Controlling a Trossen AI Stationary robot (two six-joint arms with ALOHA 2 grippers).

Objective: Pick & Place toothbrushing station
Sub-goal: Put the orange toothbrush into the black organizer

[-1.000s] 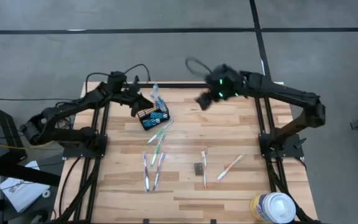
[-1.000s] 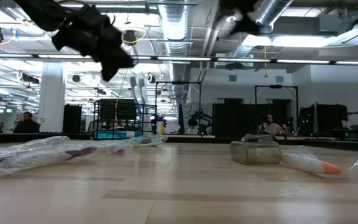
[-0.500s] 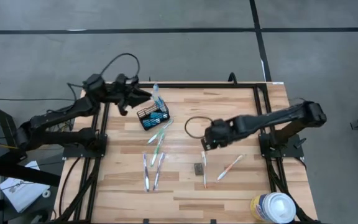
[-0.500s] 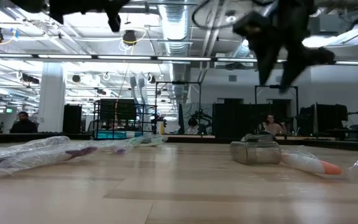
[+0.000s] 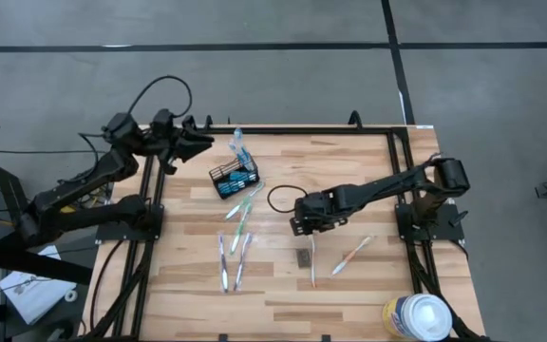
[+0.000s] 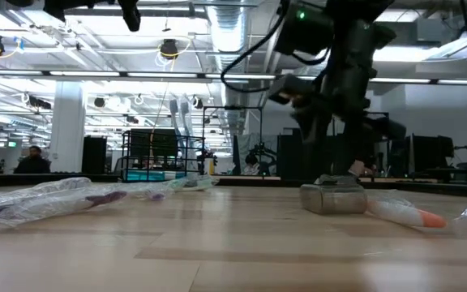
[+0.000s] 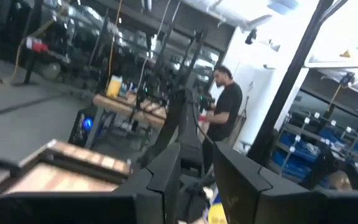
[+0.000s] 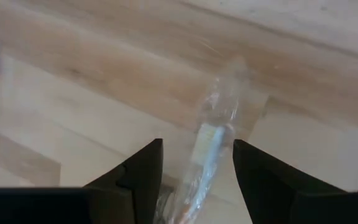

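**Right arm over wrapped toothbrush, jaws apart**

Right gripper (image 8: 194, 171) low over surface (image 5: 349, 180), jaws apart, straddling a film-wrapped toothbrush (image 8: 211, 140) lying flat just beside small dark block (image 5: 303, 256). Caddy (image 5: 234, 177) sits toward left rear, brushes (image 5: 240, 211) scattered near it. Left gripper (image 5: 196, 141) raised behind caddy; jaw state cannot tell. Judgement: brush light, stiff; wrap slippery. Pinch mid-handle, across its width.

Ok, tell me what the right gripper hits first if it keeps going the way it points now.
Most likely the wrapped toothbrush: in the right wrist view it lies between the open fingers of the right gripper, with the wooden table right beneath it. How much gap remains above it is unclear.
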